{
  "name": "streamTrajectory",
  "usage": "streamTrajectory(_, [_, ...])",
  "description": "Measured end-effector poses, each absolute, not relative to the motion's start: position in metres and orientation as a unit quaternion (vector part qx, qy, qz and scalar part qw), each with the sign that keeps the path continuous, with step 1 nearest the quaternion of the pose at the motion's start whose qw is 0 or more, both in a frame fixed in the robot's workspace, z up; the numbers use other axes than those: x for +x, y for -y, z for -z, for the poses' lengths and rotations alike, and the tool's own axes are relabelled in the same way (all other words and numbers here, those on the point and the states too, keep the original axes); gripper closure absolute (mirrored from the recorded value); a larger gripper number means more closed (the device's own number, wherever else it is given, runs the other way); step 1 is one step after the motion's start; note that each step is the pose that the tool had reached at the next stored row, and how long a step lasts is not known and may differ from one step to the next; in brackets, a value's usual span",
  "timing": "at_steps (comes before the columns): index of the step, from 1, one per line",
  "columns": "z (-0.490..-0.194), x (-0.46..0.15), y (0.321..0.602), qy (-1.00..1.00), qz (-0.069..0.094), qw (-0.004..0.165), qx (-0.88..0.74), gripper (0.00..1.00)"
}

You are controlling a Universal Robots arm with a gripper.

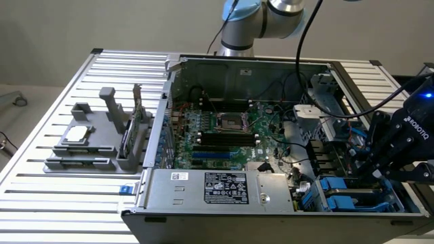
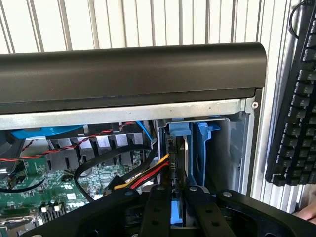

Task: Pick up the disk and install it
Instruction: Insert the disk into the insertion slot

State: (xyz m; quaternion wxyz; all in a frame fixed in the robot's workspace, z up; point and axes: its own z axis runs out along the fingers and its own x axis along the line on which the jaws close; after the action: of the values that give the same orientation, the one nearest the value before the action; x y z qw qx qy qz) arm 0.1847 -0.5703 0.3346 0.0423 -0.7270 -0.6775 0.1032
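Observation:
The disk (image 2: 178, 148) stands on edge in the drive bay (image 2: 232, 148) at the corner of the open computer case (image 1: 237, 66), its blue carrier rim and silver edge facing the wrist camera. My gripper (image 2: 177, 197) is shut on the disk's near edge, with blue plastic showing between the two black fingers (image 2: 159, 207). In the exterior view the gripper (image 1: 397, 147) hangs low over the bay at the case's right side, above blue carriers (image 1: 346, 192).
A second blue carrier (image 2: 205, 148) sits beside the disk. Red, yellow and black cables (image 2: 143, 175) run close to the bay. The motherboard (image 1: 224, 132), grey power supply box (image 1: 224, 188), a grey fixture holding a chip (image 1: 76, 134) and a keyboard (image 2: 296, 98) lie around.

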Motion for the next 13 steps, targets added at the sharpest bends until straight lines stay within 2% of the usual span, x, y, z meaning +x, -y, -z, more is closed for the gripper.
streamTrajectory(13, [-0.3346,0.1848,0.571,0.683,-0.1,0.046,-0.722,0.84])
